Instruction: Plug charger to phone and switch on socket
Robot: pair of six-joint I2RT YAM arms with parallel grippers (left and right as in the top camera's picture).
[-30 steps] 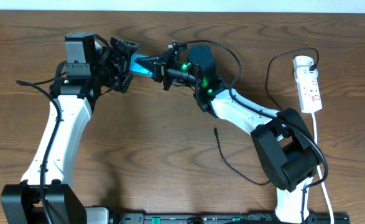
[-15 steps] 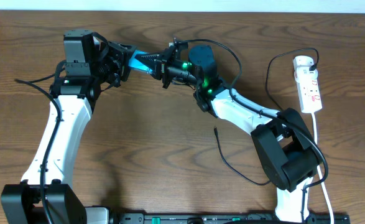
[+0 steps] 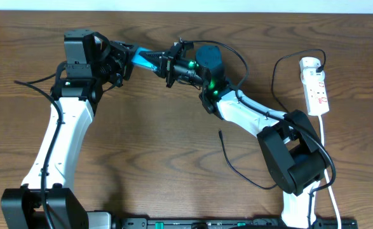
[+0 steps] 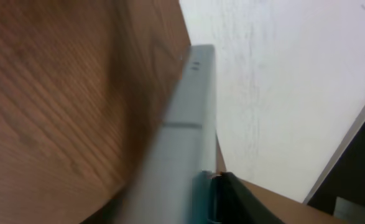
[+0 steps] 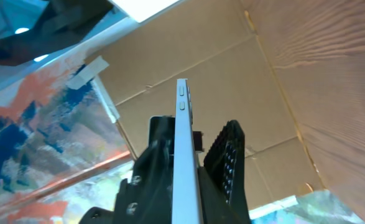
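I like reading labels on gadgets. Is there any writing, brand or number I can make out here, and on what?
No text can be read here.
On the power strip: red markings, too small to read.
On the phone: cyan screen, no legible writing.

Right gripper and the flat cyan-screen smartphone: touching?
Touching. Right wrist view: the flat cyan-screen smartphone sits edge-on, pinched on both faces by the right gripper.

L gripper (image 3: 128, 55) closed in — onto phone (image 3: 145, 58) end
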